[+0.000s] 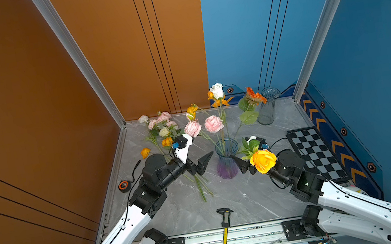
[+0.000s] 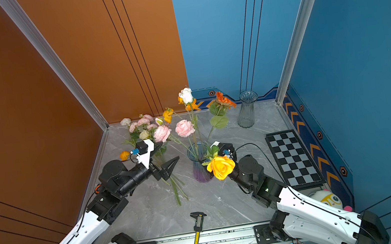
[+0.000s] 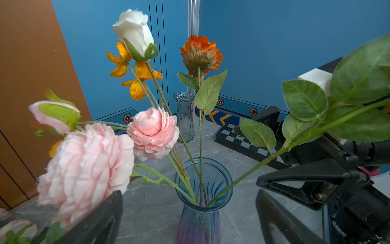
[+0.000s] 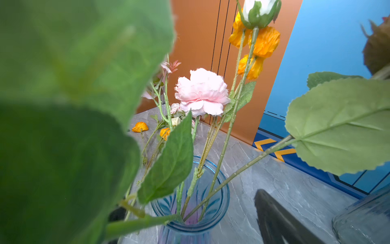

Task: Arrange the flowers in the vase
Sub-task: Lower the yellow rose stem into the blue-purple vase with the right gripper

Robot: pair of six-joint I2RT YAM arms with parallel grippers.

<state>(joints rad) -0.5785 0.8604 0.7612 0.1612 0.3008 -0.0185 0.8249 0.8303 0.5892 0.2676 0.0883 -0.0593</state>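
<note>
A blue-and-purple glass vase [image 1: 226, 161] [image 2: 200, 166] stands mid-table holding several flowers: a white rose [image 1: 217, 91], pink blooms [image 1: 213, 123], an orange bloom [image 1: 255, 96] and a yellow rose [image 1: 263, 161] [image 2: 221, 167] that leans out to the right. My right gripper [image 1: 244, 166] [image 4: 190, 202] is open right of the vase. The yellow rose's stem [image 4: 143, 224] runs between its spread fingers into the vase mouth, and leaves hide one finger. My left gripper [image 1: 204, 164] [image 3: 188, 192] hangs open and empty left of the vase. More flowers [image 1: 164, 130] lie loose at the back left.
A clear glass vase [image 1: 267, 106] stands at the back right. A checkerboard [image 1: 314, 152] lies along the right wall. A caliper [image 1: 226, 217] sits at the front edge and a tape measure [image 1: 123, 185] at the left edge. A plush toy [image 2: 328, 200] lies front right.
</note>
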